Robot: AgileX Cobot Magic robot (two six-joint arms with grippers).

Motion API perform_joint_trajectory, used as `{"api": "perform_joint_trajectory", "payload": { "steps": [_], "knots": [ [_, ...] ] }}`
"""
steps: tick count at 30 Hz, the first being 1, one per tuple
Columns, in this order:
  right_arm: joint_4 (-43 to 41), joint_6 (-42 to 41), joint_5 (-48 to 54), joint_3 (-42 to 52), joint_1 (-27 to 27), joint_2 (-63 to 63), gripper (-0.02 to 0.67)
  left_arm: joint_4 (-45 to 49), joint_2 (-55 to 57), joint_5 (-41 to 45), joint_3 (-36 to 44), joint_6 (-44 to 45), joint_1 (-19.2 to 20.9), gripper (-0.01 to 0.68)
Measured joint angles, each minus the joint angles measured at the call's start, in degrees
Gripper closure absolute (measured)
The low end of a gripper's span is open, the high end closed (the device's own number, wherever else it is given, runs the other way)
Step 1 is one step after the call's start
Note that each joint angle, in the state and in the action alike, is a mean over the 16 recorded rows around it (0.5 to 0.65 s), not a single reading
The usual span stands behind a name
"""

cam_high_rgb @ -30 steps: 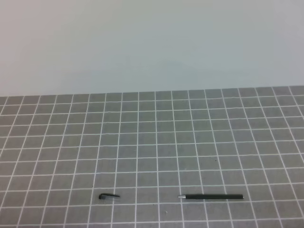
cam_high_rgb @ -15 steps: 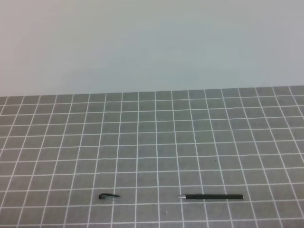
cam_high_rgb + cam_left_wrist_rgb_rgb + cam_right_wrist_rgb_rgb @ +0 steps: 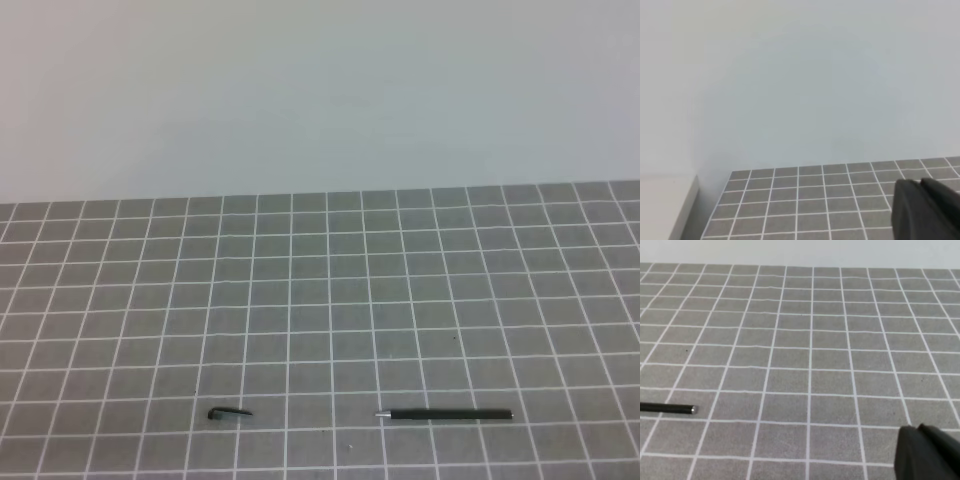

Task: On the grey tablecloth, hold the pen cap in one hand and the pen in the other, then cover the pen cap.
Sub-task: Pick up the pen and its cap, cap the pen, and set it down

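grey tablecloth point(image 3: 330, 300) open | obstacles: pen cap point(image 3: 228, 413), pen point(image 3: 446, 414) (well apart)

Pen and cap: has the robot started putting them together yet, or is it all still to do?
Nothing looks done yet. The pen cap and the pen lie apart on the grey tablecloth, with no arm near them. Nothing is in hand: the left gripper and right gripper are both shut and empty. Left: pick up each piece, then push the cap on.

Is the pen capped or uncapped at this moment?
Uncapped. The pen lies flat with its silvery tip bare, and the pen cap lies apart, to its left, on the grey tablecloth.
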Motion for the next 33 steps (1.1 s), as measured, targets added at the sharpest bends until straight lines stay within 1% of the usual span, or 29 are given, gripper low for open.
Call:
{"api": "perform_joint_trajectory", "payload": {
  "steps": [8,15,23,28,33],
  "knots": [
    [0.4,0.0,-2.6,0.1,0.0,0.0,0.645,0.1,0.0,-2.8,0.0,0.1,0.0,0.675],
    [1.1,0.0,-11.6,0.1,0.0,0.0,0.645,0.2,0.0,-6.4,0.0,0.1,0.0,0.675],
    [1.6,0.0,-24.4,0.2,0.0,0.0,0.645,0.2,0.0,-13.4,0.0,0.0,0.0,0.675],
    [1.6,0.0,-28.5,0.2,0.0,0.0,0.645,0.2,0.0,-16.7,0.0,-0.1,0.0,0.675],
    [1.6,0.1,-30.0,0.2,0.0,0.0,0.645,0.2,0.0,-18.2,0.0,-0.3,0.0,0.675]
  ]
}}
